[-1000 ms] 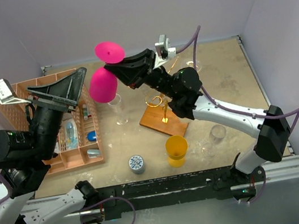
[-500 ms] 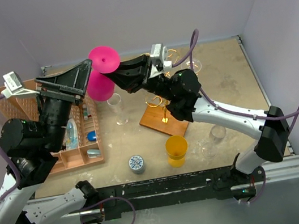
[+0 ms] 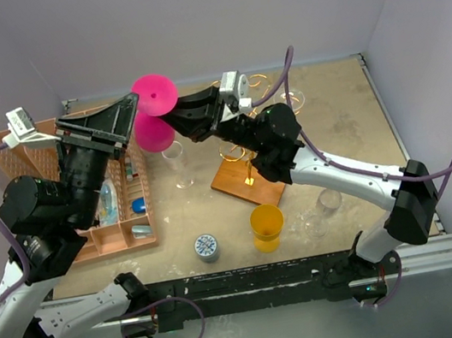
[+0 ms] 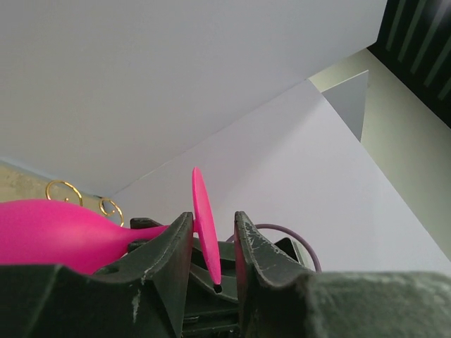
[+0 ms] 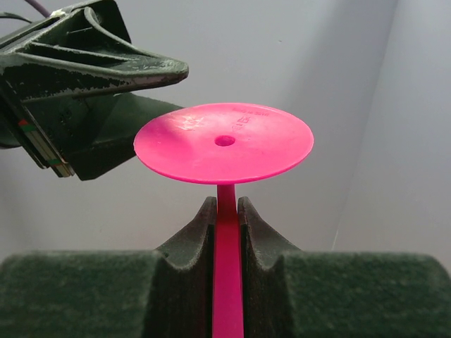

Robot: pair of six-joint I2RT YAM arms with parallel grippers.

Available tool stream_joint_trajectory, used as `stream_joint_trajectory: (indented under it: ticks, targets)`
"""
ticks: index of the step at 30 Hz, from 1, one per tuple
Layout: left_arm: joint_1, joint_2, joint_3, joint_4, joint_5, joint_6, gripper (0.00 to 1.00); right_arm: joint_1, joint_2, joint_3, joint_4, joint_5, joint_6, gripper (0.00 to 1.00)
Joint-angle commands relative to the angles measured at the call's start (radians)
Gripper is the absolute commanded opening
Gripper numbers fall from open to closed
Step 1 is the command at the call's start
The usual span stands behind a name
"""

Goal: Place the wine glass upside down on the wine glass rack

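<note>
We see a bright pink wine glass (image 3: 153, 133) held in the air over the back of the table (image 3: 348, 122), between the two arms. The right tool (image 5: 225, 208) is clamped on the glass's thin stem (image 5: 227, 282), one dark finger (image 5: 194, 236) pressed on each side. From the right wrist, the round flat foot (image 5: 224, 141) sits just above those fingers, with a small hole at its middle. From above, the rounded bowl (image 3: 153, 135) lies nearer to us than the foot.

The left tool (image 4: 213, 229) reaches in from the left. Its jaws stand a little apart, one on each side of the edge of the foot, and a thin gap shows on one side, so it is not gripping.

The rack (image 3: 232, 181), a gold wire stand with curled arms on a brown wooden base, stands on the table to the right of the glass and apart from it, partly under the right arm.

An orange divided basket (image 3: 124, 236) sits at the left, below the left arm. An upright clear glass (image 3: 177, 164) stands between the basket and the rack. Nearer the front edge are a yellow cup (image 3: 267, 225), a small round blue-patterned thing (image 3: 206, 247) and another clear glass (image 3: 327, 204).
</note>
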Motion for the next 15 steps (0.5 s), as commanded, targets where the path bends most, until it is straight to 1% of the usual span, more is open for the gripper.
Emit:
stream_joint_trajectory:
  ticks: [1, 5, 8, 11, 14, 15]
  targets:
    - [0.002, 0.013, 0.046, 0.003, -0.001, -0.002, 0.25, 0.006, -0.032, 0.055, 0.026, -0.049, -0.036, 0.0]
    - [0.001, 0.022, 0.046, 0.009, 0.011, 0.003, 0.19, 0.006, -0.035, 0.059, 0.014, -0.084, -0.036, 0.0]
    - [0.002, 0.025, 0.044, 0.008, 0.019, 0.004, 0.13, 0.006, -0.038, 0.059, 0.009, -0.097, -0.033, 0.0]
    - [0.001, 0.025, 0.043, 0.005, 0.021, 0.005, 0.08, 0.006, -0.041, 0.06, 0.005, -0.099, -0.031, 0.0]
    - [0.002, 0.023, 0.04, 0.004, 0.012, 0.008, 0.0, 0.006, -0.047, 0.056, 0.005, -0.094, -0.024, 0.0]
    - [0.002, 0.021, 0.039, 0.007, 0.007, 0.009, 0.0, 0.006, -0.049, 0.056, 0.003, -0.088, -0.019, 0.0]
